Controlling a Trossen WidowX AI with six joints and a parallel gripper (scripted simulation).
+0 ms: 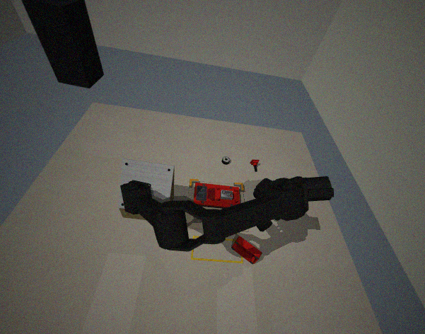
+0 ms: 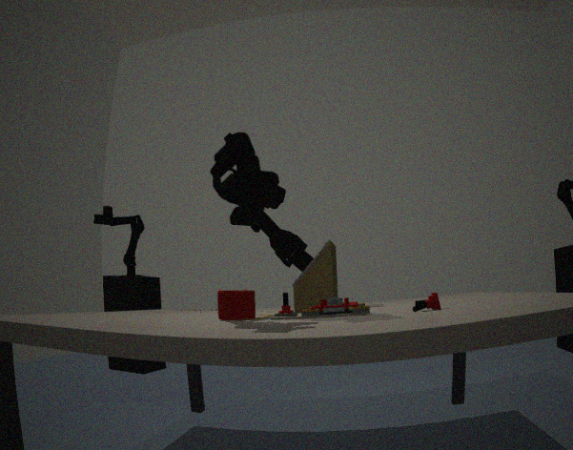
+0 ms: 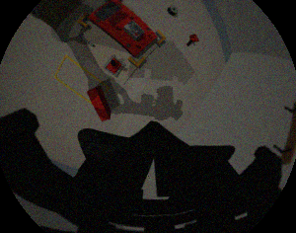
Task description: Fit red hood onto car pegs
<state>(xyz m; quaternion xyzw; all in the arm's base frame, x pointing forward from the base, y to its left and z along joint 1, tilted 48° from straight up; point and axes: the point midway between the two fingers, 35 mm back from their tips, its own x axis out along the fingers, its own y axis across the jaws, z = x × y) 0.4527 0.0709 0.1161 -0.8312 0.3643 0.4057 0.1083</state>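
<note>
The red hood (image 1: 246, 249) (image 2: 235, 304) (image 3: 100, 104) lies on the table beside the yellow outline; whether its open side faces up is hard to tell. The red chassis (image 1: 211, 202) (image 3: 122, 26) sits between the jig's yellow corner brackets (image 1: 194, 182) (image 3: 137, 61). The grey engine block (image 1: 227, 194) (image 3: 134, 30) is on its deck. The pegs are too small to make out clearly. My gripper (image 3: 153, 124) is shut and empty, high above the table and away from the hood. In the top view my arm crosses just in front of the chassis.
A small red part with a black post (image 2: 285, 308) (image 3: 113, 65) stands between hood and chassis. Another red-and-black part (image 1: 254, 162) (image 2: 433, 300) (image 3: 192, 38) and a dark ring (image 1: 225, 160) (image 3: 173, 10) lie beyond the chassis. A sloped block (image 1: 148, 175) (image 2: 320, 285) stands beside the jig.
</note>
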